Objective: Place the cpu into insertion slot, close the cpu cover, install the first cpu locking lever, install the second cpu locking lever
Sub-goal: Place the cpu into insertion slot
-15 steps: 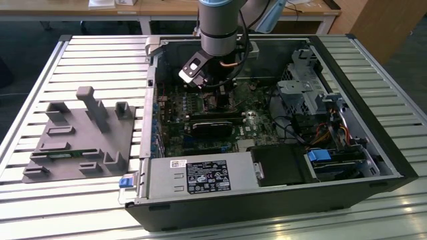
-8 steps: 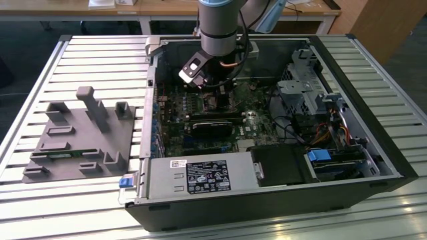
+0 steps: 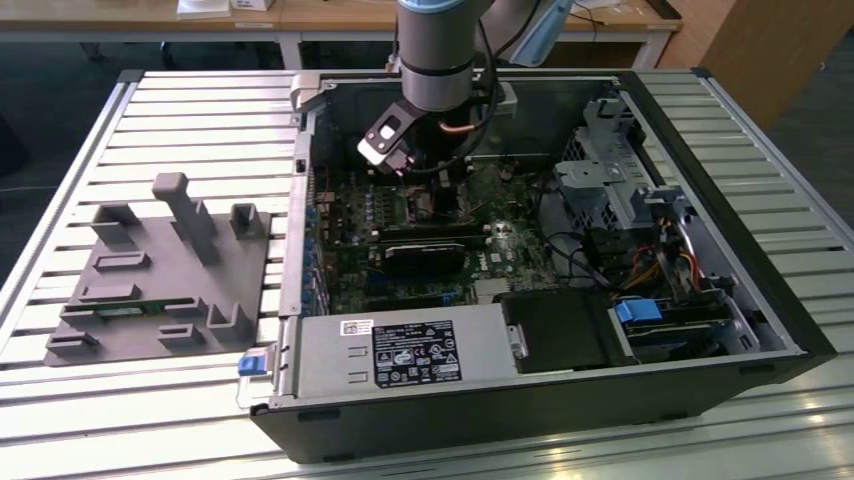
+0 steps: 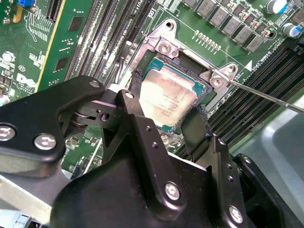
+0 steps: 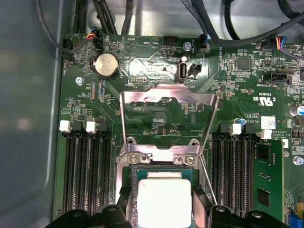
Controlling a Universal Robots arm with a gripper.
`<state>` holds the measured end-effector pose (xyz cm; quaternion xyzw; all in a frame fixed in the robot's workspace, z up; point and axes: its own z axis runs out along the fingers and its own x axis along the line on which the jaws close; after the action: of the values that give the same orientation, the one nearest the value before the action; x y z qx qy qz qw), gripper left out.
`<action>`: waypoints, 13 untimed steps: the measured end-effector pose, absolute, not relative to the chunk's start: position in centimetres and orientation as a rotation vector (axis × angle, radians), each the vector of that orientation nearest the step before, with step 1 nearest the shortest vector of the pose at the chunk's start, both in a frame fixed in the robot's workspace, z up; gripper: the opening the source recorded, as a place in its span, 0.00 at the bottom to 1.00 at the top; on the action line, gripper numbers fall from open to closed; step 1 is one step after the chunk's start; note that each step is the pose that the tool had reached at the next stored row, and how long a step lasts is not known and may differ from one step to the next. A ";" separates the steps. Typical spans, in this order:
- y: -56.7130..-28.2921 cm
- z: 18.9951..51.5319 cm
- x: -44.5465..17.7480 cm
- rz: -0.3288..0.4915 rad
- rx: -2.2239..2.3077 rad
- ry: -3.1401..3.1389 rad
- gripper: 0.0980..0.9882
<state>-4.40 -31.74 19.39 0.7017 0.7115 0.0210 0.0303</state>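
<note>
1. I see the robot arm reach into the open computer case (image 3: 534,415). Its gripper (image 3: 424,185) is low over the green board (image 3: 521,255).
2. In both wrist views, the two black fingers (image 4: 198,118) are open around the cpu (image 4: 168,95), on two opposite sides.
3. The cpu is right between the fingers. Its dull grey top faces up, and it lies in the insertion slot (image 4: 187,61).
4. The cpu cover (image 5: 142,95) stands tipped up and open at the far edge of the slot, away from the gripper.
5. A thin metal lever (image 4: 270,97) sticks out slanting beside the slot.
6. Tiny white letters are printed all over the green board.
7. The grey power box (image 3: 320,370) has a small white sticker (image 3: 355,327) and a big black label (image 3: 414,355), both with print on them.
8. Another little white sticker (image 5: 267,122) sits on the board near the long black memory slots (image 5: 88,166).
</note>
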 end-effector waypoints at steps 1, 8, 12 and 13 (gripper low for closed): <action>-31.7 19.4 -4.4 0.065 2.163 2.193 0.58; -31.6 19.4 -4.4 0.065 2.163 2.193 0.58; -31.6 19.4 -4.4 0.065 2.165 2.191 0.58; -31.5 19.4 -4.4 0.065 2.165 2.191 0.58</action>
<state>-4.41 -31.55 19.36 0.7024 0.7109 0.0210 0.0303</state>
